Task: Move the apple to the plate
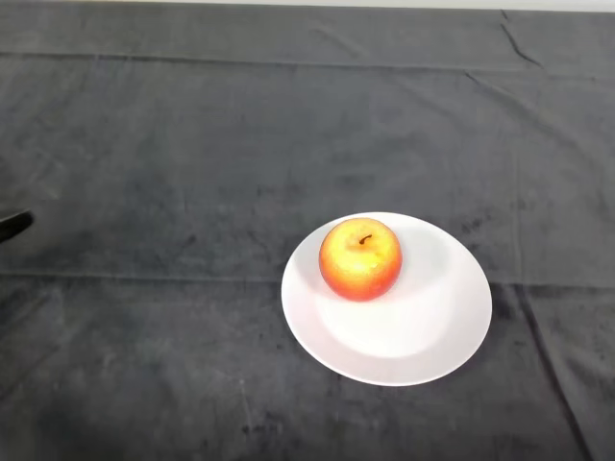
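Bench [144, 144]: covered by a dark, lightly creased cloth that fills nearly the whole head view.
Plate [423, 336]: white and round, lying flat right of centre, in the nearer half of the bench.
Apple [360, 259]: red and yellow, upright with its stem up, resting on the plate's upper-left part, inside the rim.
Robot hand [14, 226]: only a small dark tip shows at the left edge, at about mid-height; whether it is released or clenched cannot be told.
Key relation: the apple lies well apart from the robot hand, off to its right and slightly nearer the robot; the two do not touch.
Task state: judged from how things lie, the apple already sits on the plate, so nothing seems left to carry.
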